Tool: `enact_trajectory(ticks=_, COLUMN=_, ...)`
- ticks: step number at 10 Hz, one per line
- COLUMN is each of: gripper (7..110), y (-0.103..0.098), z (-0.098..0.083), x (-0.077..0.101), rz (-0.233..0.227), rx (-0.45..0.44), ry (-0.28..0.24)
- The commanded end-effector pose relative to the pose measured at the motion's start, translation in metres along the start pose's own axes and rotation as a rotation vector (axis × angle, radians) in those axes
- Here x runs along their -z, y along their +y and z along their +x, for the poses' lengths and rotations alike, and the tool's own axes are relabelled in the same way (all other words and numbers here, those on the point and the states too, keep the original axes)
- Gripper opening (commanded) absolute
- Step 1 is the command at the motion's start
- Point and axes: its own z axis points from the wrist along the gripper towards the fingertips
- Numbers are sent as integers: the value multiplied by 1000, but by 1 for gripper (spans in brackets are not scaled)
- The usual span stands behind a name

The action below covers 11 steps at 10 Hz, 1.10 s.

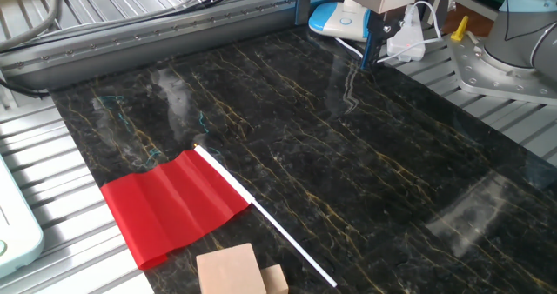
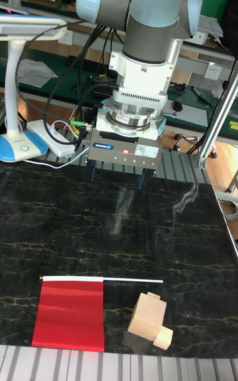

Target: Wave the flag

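Note:
The flag lies flat on the dark marble table near its front left corner, red cloth spread out and rippled. Its thin white stick runs past the cloth toward the front edge. In the tall fixed view the flag is at the near left, its stick pointing right. My gripper hovers low over the far edge of the table, well away from the flag. It is open, with a wide gap and nothing between the fingers. The fixed view shows its body and both dark fingers.
Pale wooden blocks sit just beside the stick's free end. A white lamp with a blue base and a white adapter stand behind the table. Metal rails border the slab.

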Motion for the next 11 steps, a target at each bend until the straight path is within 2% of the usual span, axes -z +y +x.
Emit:
enact_trajectory(ticks=1, gripper=109, y=21, z=-60, x=8, rz=-78, rx=15, ry=-244)
enact_trajectory(ticks=2, gripper=7, y=21, z=-60, x=7, rz=-79, rx=15, ry=-244)
enact_trajectory(ticks=9, gripper=7, y=19, z=-62, x=-1, rz=-70, rx=36, ry=-247)
enact_trajectory(ticks=10, gripper=7, y=18, z=-60, x=-1, rz=-66, rx=47, ry=-241)
enact_trajectory(ticks=11, gripper=7, y=13, z=-54, x=-4, rz=-42, rx=85, ry=-215)
